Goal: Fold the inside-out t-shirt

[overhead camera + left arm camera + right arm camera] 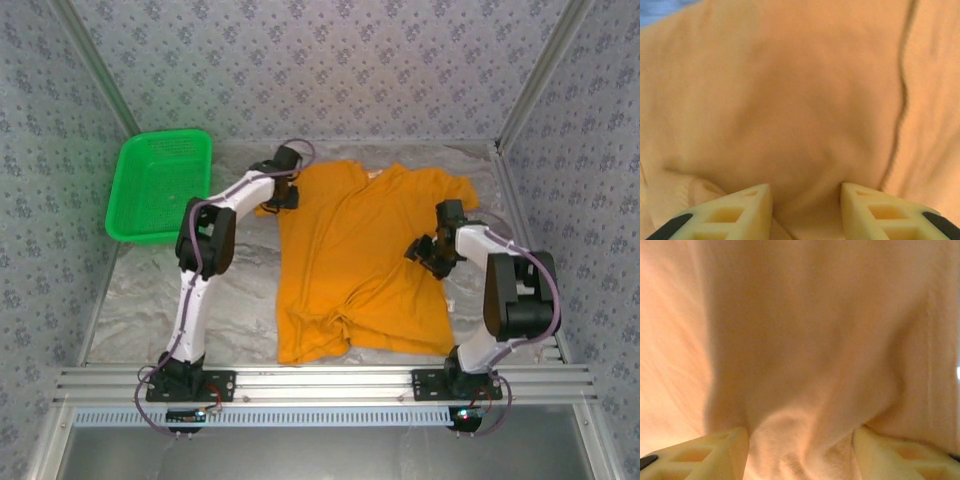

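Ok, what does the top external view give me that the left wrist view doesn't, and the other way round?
Top external: the whole t-shirt spread out with its near hem rumpled, the green basket at far left, and the right end effector on the shirt's right side.
Left wrist: close up, the left end effector with its fingers apart and cloth puckered between them, plus a seam running down the right.
Shared: the orange cloth, with the left end effector at the shirt's far left sleeve.

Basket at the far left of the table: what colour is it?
The basket is bright green mesh, clearest in the top external view.
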Tool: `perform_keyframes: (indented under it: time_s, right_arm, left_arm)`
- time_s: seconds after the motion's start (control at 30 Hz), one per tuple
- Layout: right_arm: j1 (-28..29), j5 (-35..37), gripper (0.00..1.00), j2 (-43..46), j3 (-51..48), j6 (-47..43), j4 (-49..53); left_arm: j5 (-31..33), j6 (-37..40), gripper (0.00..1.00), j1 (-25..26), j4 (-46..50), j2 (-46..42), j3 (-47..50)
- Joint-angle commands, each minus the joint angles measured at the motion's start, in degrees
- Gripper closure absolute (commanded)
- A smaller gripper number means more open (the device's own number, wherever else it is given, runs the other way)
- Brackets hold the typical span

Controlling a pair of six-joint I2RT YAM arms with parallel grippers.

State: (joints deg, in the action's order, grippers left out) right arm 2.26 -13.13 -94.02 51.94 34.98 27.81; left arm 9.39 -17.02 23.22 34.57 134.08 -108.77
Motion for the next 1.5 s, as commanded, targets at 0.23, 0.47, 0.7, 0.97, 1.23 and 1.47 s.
perform_keyframes:
  time_s: [0.23, 0.47, 0.7, 0.97, 1.23, 1.47]
  right_arm:
    - [3.01, -1.83, 0.39, -14.77, 17.37, 1.97, -3.58]
    - [3.08, 5.4, 0.35, -1.7, 14.84, 1.5, 8.11]
    - [8.02, 3.89, 0.36, 20.26, -3.47, 12.18, 16.73]
    - [18.62, -4.42, 0.39, 26.06, -14.01, 25.22, 8.73]
    - [18.6, 0.45, 0.67, 20.59, -16.16, 26.85, 3.57]
    - [18.7, 6.83, 1.0, 24.98, -14.03, 32.74, 7.88]
  left_arm:
    - [1.06, 5.92, 0.6, -7.09, 1.61, 6.92, -13.53]
    - [-5.63, 10.53, 0.54, -5.13, 9.39, 6.1, -23.34]
    - [-12.69, 21.53, 0.52, 9.31, -2.87, -18.41, 6.28]
    - [-29.87, 23.65, 0.54, 22.62, -21.92, -37.47, 42.69]
    - [-25.87, 29.23, 0.52, 29.42, -23.67, -35.96, 50.28]
    - [-26.16, 33.93, 0.51, 33.49, -27.69, -34.79, 50.48]
